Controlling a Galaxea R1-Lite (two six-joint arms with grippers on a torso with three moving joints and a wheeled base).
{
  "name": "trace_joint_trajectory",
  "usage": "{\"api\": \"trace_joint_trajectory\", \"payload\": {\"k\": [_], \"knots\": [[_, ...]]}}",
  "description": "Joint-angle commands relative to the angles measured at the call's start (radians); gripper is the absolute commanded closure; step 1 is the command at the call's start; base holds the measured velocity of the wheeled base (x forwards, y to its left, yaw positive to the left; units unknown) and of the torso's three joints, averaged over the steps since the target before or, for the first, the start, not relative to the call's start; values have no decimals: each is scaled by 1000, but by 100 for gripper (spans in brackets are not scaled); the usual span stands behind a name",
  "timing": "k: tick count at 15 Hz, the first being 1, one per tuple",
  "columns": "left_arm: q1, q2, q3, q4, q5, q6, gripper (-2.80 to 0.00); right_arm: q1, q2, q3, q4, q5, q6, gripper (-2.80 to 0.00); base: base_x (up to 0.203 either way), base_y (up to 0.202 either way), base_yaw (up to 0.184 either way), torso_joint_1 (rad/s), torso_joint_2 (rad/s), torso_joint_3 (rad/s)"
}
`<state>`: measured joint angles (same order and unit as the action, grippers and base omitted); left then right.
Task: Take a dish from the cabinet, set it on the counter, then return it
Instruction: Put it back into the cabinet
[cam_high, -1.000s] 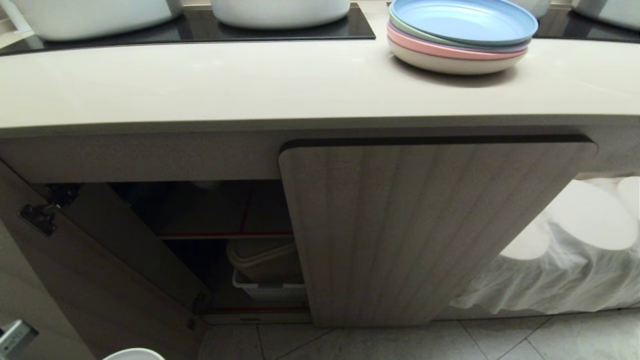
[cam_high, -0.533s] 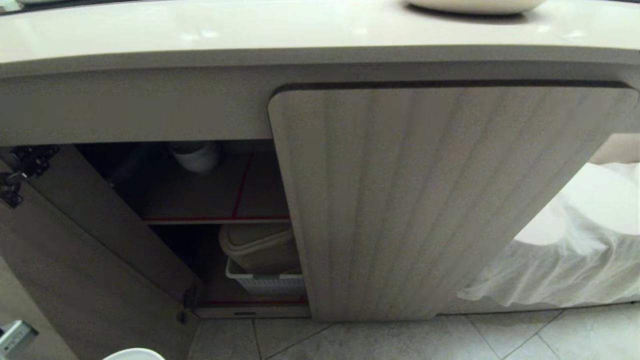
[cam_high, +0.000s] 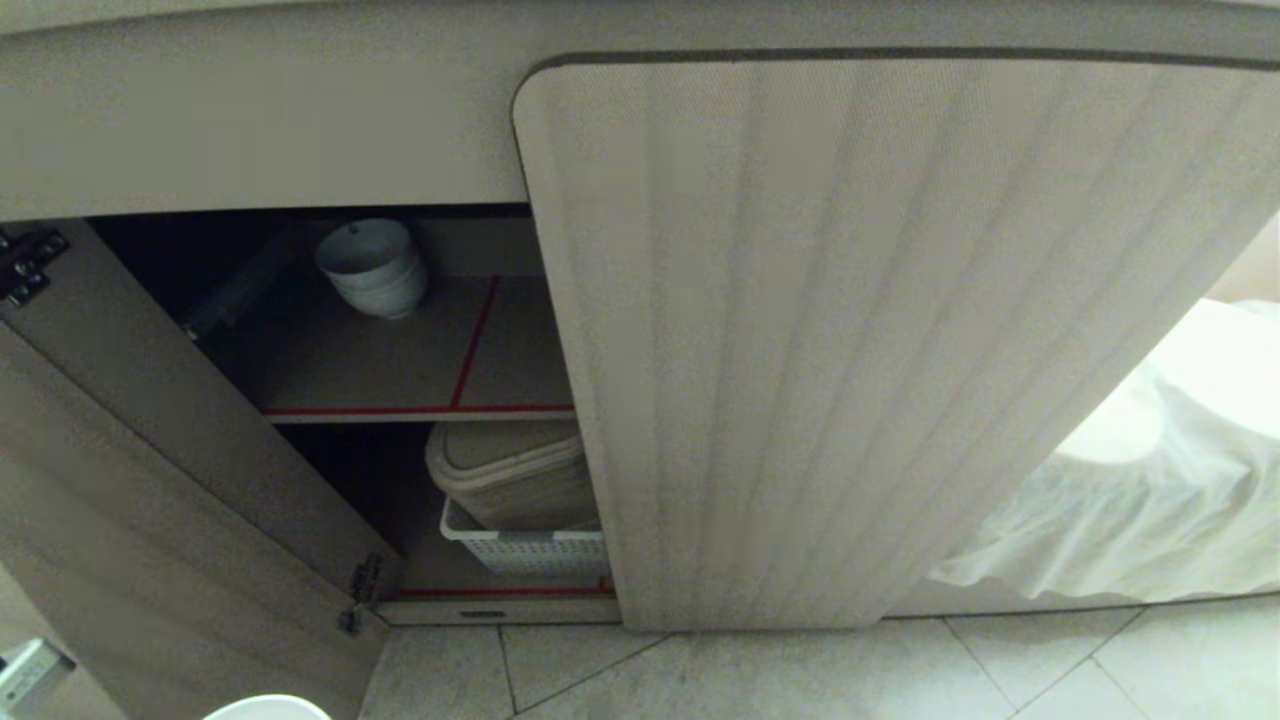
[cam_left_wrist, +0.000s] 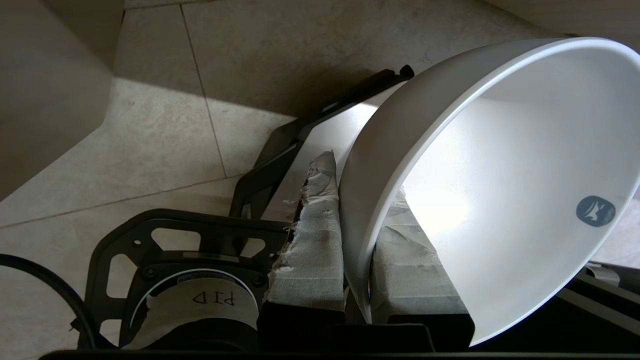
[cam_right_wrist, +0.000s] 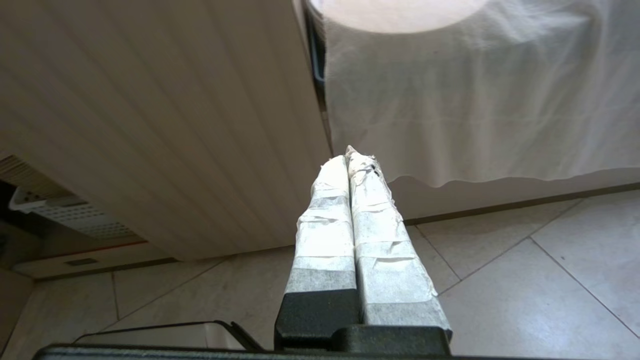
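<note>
My left pincer (cam_left_wrist: 357, 240) pinches the dish (cam_left_wrist: 500, 190) by its rim; I should keep it level entering the cabinet (cam_high: 400, 340), beside the stacked bowls (cam_high: 372, 268).

Pale tiled floor and draped white cloth

A floor (cam_high: 800, 670) of large pale stone-look tiles with thin dark joints is seen; to the right, a crumpled white cloth (cam_high: 1130, 500) is hung nearly to it, brightly lit.

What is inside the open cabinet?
In the cabinet: stacked white bowls on the upper shelf; below, a beige bin in a white basket. The closed door hides the rest.
</note>
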<state>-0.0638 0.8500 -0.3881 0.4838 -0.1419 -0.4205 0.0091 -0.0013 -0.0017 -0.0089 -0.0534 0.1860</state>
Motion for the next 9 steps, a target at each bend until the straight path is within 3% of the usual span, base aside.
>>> {"api": "trace_joint_trajectory", "payload": {"k": [1,9], "knots": [[1,-2,0,2,-1,-3,0,2,1,0,0,0,1,0,0,0,0,-7,23,48],[-1,-3,2,2,-1,-3,0,0,1,0,0,0,1,0,0,0,0,-1,3,8]]}}
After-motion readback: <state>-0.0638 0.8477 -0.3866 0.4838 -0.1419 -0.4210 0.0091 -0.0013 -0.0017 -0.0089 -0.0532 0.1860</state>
